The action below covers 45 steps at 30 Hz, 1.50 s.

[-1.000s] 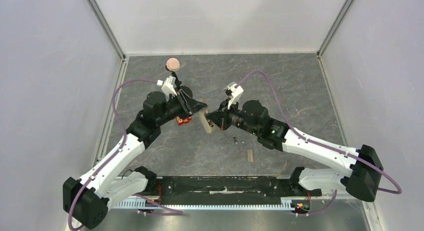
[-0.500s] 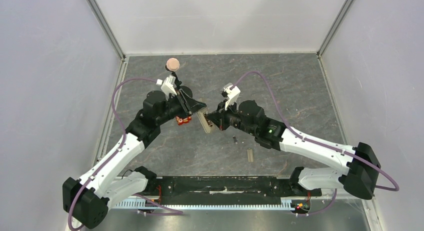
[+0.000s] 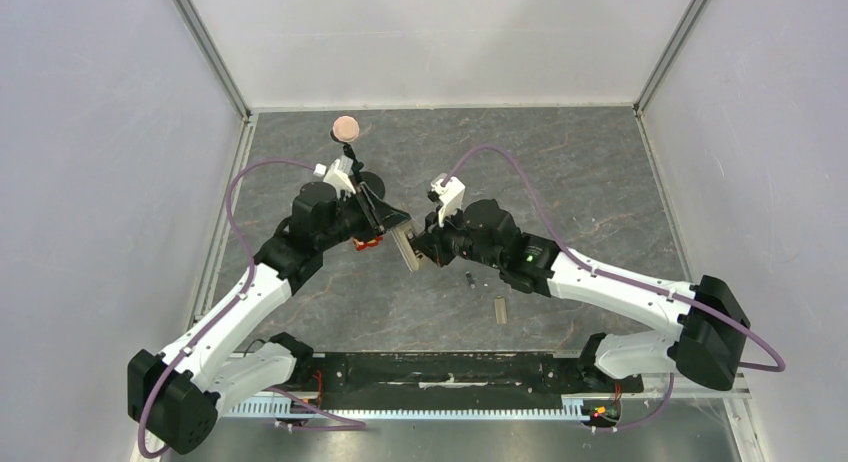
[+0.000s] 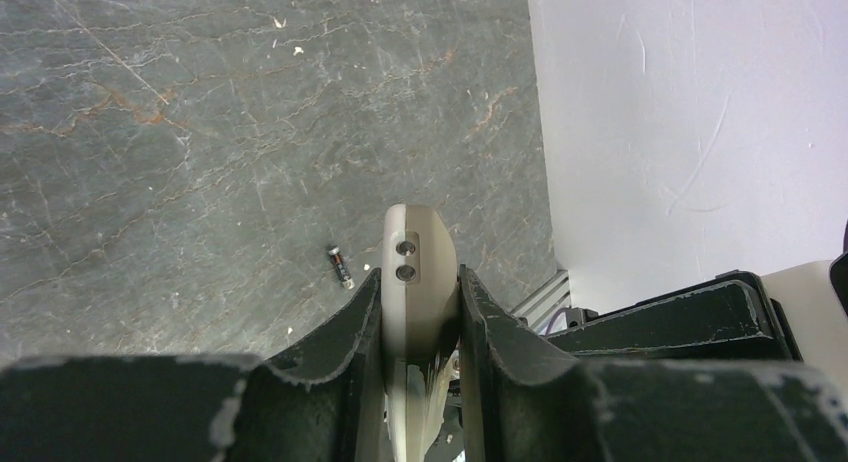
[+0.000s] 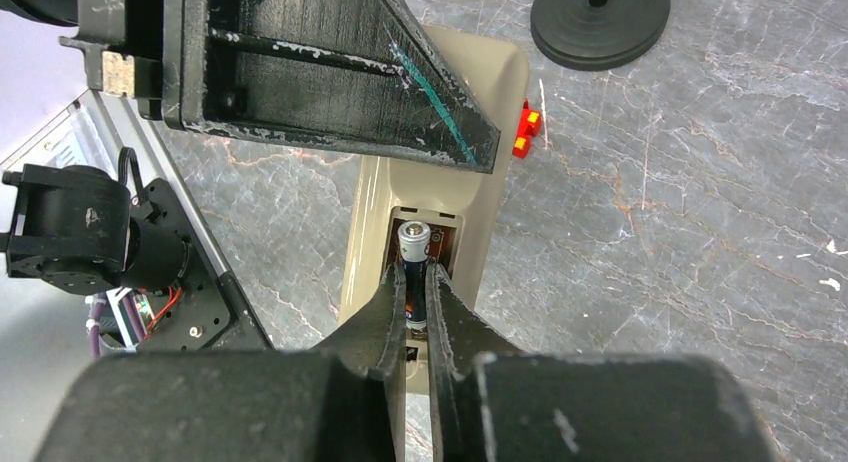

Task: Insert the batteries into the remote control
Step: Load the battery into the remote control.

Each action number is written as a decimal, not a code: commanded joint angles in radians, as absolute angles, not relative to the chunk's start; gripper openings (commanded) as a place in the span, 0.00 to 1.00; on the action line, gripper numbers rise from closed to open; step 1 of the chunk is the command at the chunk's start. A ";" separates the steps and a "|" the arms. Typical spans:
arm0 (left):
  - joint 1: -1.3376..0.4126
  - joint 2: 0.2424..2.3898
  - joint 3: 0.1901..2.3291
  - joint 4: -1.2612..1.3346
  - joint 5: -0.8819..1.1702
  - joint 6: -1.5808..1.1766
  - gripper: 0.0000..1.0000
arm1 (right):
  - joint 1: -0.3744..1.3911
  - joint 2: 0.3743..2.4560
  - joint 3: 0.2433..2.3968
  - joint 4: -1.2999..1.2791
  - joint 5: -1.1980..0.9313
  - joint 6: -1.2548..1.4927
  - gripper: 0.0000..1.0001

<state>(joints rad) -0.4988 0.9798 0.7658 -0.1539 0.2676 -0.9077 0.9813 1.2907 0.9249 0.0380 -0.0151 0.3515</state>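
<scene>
My left gripper (image 3: pixel 397 227) is shut on the remote control (image 3: pixel 408 248) and holds it off the table, tan back toward the right arm. In the left wrist view the remote control (image 4: pixel 420 252) stands edge-on between the left gripper (image 4: pixel 420 282) fingers. My right gripper (image 5: pixel 417 274) presses its nearly closed fingertips on one battery (image 5: pixel 415 240), which sits lengthwise in the open compartment of the remote control (image 5: pixel 480 182). The right gripper (image 3: pixel 427 244) touches the remote's lower end. A second battery (image 3: pixel 468 278) lies loose on the table, also seen as the battery (image 4: pixel 341 266) below the left wrist.
A small flat beige cover piece (image 3: pixel 500 310) lies near the loose battery. A red square gadget (image 3: pixel 367 242) sits under the left gripper, the same gadget (image 5: pixel 524 132) beside the remote. A pink ball on a black stand (image 3: pixel 345 128) is behind, its base (image 5: pixel 600 22) close by.
The right arm has moved down and turned a little, with its fingertips on the battery. The left arm has barely moved and keeps its hold.
</scene>
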 commanded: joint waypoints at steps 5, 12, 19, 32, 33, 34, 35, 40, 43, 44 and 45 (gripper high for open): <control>-0.499 0.958 0.818 -0.087 0.294 -0.946 0.02 | 0.982 1.316 0.951 -0.036 -0.006 0.360 0.17; -0.500 0.956 0.821 -0.105 0.285 -0.905 0.02 | 0.980 1.303 0.966 -0.033 0.049 0.424 0.27; -0.499 0.958 0.820 -0.112 0.282 -0.888 0.02 | 0.979 1.279 0.999 -0.048 0.030 0.443 0.33; -0.497 0.946 0.818 -0.120 0.288 -0.867 0.02 | 0.977 1.238 1.018 -0.049 0.033 0.486 0.44; -0.498 0.944 0.818 -0.120 0.288 -0.865 0.02 | 0.976 1.237 1.018 -0.047 0.036 0.495 0.44; -0.497 0.941 0.817 -0.121 0.289 -0.861 0.02 | 0.976 1.234 1.018 -0.045 0.040 0.501 0.45; -0.497 0.938 0.816 -0.121 0.289 -0.858 0.02 | 0.976 1.231 1.018 -0.046 0.051 0.512 0.46; -0.498 0.916 0.814 -0.118 0.286 -0.842 0.02 | 0.961 1.162 0.994 -0.052 0.158 0.671 0.78; -0.497 0.905 0.819 -0.119 0.275 -0.851 0.02 | 0.931 1.107 0.945 -0.052 0.182 0.878 0.98; -0.497 0.902 0.818 -0.115 0.270 -0.859 0.02 | 0.918 1.090 0.920 -0.036 0.167 0.950 0.98; -0.497 0.899 0.818 -0.108 0.265 -0.867 0.02 | 0.910 1.074 0.901 -0.017 0.154 1.008 0.98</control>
<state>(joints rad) -0.4969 0.9276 0.7765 -0.1688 0.2703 -0.8810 0.9447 1.1522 0.9585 -0.0711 0.1165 0.7200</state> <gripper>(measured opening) 0.320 0.973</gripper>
